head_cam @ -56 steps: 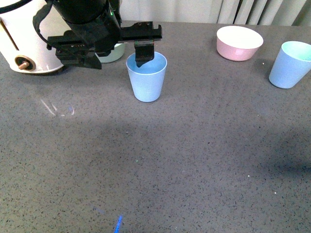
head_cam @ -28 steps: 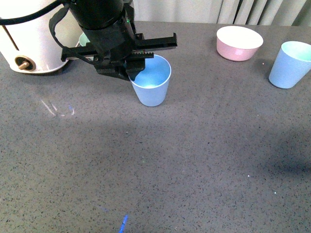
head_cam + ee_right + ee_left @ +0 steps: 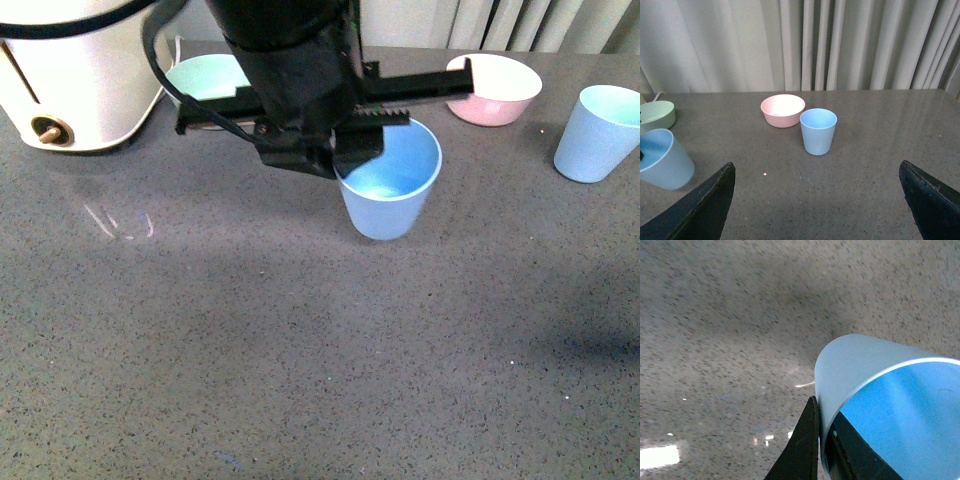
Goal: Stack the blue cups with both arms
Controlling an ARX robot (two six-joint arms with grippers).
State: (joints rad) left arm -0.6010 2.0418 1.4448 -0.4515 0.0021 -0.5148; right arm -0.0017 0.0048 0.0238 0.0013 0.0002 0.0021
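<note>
Blue cups (image 3: 389,190) (image 3: 597,132): two; one in left pincer (image 3: 347,168).

Your first blue cup (image 3: 388,195), a tapered, handleless light-blue tumbler, is pinched at its near rim by the left gripper (image 3: 347,160), mouth up and slightly tilted. Your second blue cup (image 3: 597,133), its twin, stands upright on the counter (image 3: 300,350), well apart at the far right.
</note>
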